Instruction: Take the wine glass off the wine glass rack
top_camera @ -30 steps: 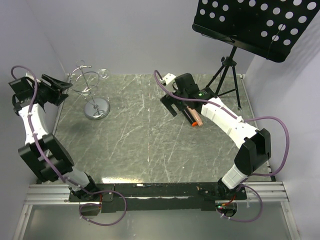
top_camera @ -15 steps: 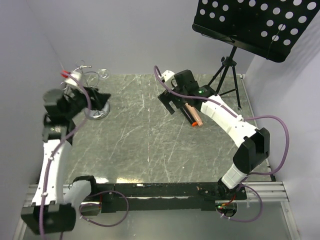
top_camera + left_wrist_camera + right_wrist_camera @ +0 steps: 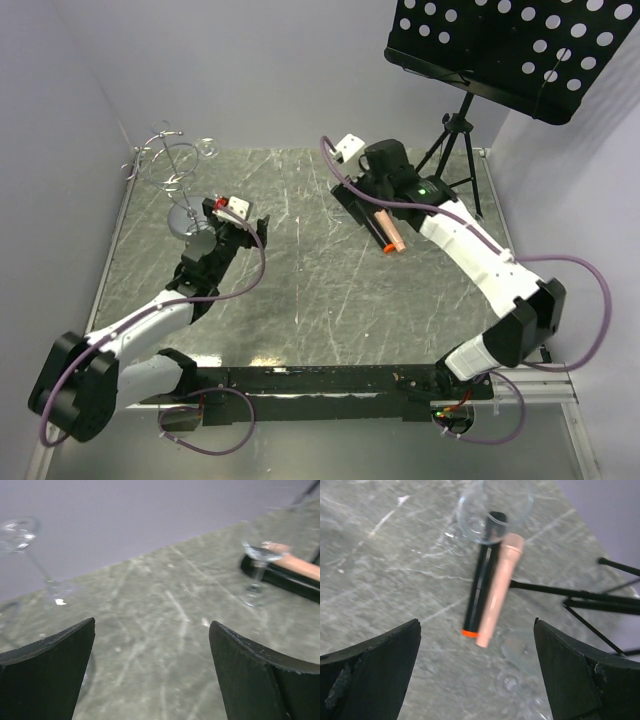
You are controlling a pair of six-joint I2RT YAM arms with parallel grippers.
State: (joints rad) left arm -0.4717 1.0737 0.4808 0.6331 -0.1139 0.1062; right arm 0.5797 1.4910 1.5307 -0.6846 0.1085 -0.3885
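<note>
The chrome wine glass rack (image 3: 172, 165) stands at the table's back left on its round mirror base (image 3: 188, 222). A clear wine glass (image 3: 206, 150) shows at the rack's right arm. In the left wrist view a clear glass (image 3: 17, 530) appears at far left, and I cannot tell how it is held. My left gripper (image 3: 240, 216) is well above the table just right of the rack base, open and empty (image 3: 152, 625). My right gripper (image 3: 368, 205) hovers at the table's back middle, open and empty (image 3: 477, 622).
A black bar with an orange tip and a pink cylinder (image 3: 387, 231) lie together under the right gripper (image 3: 492, 580). Clear glasses stand beside them (image 3: 492, 505) (image 3: 520, 650) (image 3: 260, 555). A black tripod music stand (image 3: 500, 45) is at the back right.
My left arm has swung from the far left in over the table, right of the rack base. My right gripper has shifted slightly right and back.
</note>
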